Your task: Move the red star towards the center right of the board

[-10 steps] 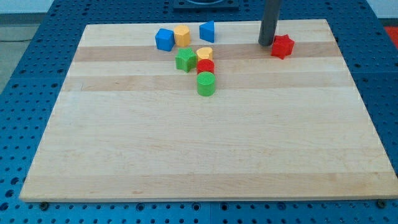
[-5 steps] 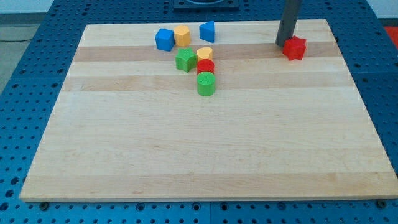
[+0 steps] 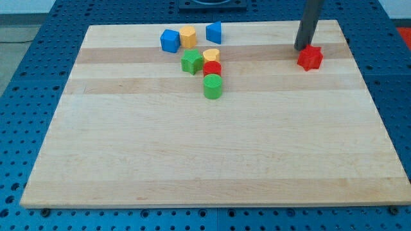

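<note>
The red star (image 3: 310, 58) lies near the view's top right of the wooden board (image 3: 212, 160). My tip (image 3: 302, 49) stands just to the upper left of the star, touching or nearly touching it. The dark rod rises from there out of the view's top.
A cluster lies at the view's top centre: a blue block (image 3: 170, 40), an orange block (image 3: 188, 36), a blue wedge-shaped block (image 3: 214, 32), a green star (image 3: 191, 62), a yellow block (image 3: 211, 55), a red cylinder (image 3: 212, 68) and a green cylinder (image 3: 212, 86). The board's right edge lies close to the red star.
My tip has moved to the view's right and slightly down, pushing the red star right and a little downward. The other blocks have not moved.
</note>
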`<state>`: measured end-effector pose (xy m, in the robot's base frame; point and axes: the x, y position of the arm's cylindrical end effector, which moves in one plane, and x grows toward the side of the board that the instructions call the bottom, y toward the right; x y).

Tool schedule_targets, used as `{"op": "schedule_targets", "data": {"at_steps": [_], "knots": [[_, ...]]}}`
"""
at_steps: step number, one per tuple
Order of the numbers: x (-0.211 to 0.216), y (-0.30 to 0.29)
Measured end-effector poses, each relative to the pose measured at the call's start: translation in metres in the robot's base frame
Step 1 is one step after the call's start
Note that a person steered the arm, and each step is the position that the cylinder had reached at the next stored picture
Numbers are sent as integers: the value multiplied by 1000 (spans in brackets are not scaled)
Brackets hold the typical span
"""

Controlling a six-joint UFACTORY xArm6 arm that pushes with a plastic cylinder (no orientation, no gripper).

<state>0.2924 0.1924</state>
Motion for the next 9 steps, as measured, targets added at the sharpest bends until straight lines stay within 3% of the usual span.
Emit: {"op": "schedule_targets", "data": {"at_steps": [2,7,9], "knots": [[30,0],[46,12],[2,-77]]}}
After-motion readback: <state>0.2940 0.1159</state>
